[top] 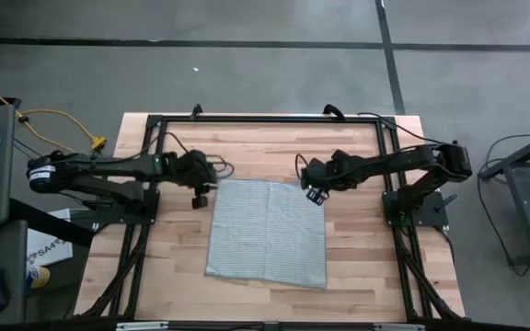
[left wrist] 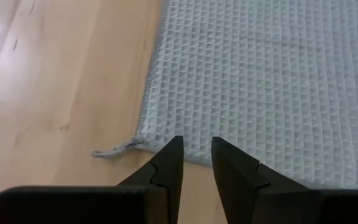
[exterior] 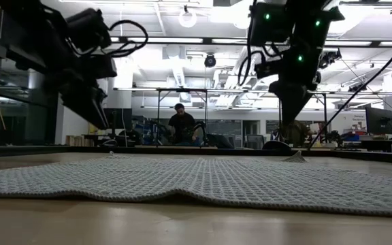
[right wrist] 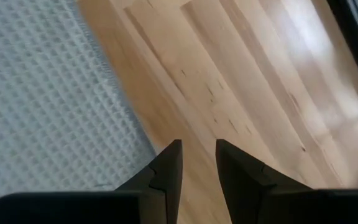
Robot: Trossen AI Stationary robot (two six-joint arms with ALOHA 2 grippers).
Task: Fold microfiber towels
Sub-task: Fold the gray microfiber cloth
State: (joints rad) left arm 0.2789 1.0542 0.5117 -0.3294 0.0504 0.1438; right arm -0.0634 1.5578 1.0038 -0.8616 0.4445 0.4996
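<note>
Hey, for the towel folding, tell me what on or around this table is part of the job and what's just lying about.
Part of the job:
- microfiber towel, spread flat
- left gripper, at its far left corner
- right gripper, at its far right corner

Just lying about:
- yellow cable
- white box beside the table

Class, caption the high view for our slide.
Towel flat on table; left end effector and right end effector poised at its far corners.

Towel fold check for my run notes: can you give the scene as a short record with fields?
towel: spread flat on the table, unfolded
left gripper: above the towel's far left corner, fingers apart, empty
right gripper: above the far right corner, fingers apart, empty
background: a person sits beyond the table in the low view
</note>
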